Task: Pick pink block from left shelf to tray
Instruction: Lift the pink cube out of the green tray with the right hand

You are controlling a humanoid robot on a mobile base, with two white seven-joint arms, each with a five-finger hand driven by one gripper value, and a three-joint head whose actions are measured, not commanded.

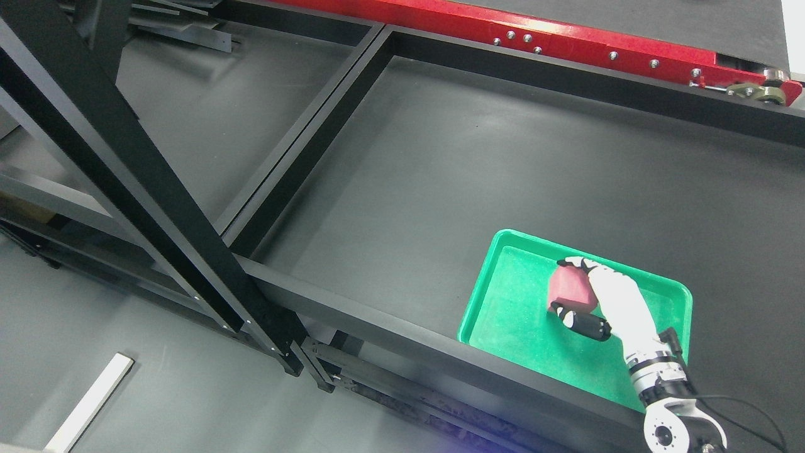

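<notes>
A pink block (570, 289) is held over the middle of the green tray (503, 302), which lies on the dark table at the lower right. My right hand (575, 292), white with black finger parts, comes in from the bottom right and is shut on the block, fingers (582, 264) on its far side and thumb (588, 325) on its near side. I cannot tell whether the block touches the tray floor. The left arm does not show.
Black shelf frame beams (157, 207) cross the left half of the picture. A black rail (402, 343) runs along the table's near edge by the tray. A red bar (566, 41) lies across the top. A white strip (91, 402) is on the floor at lower left.
</notes>
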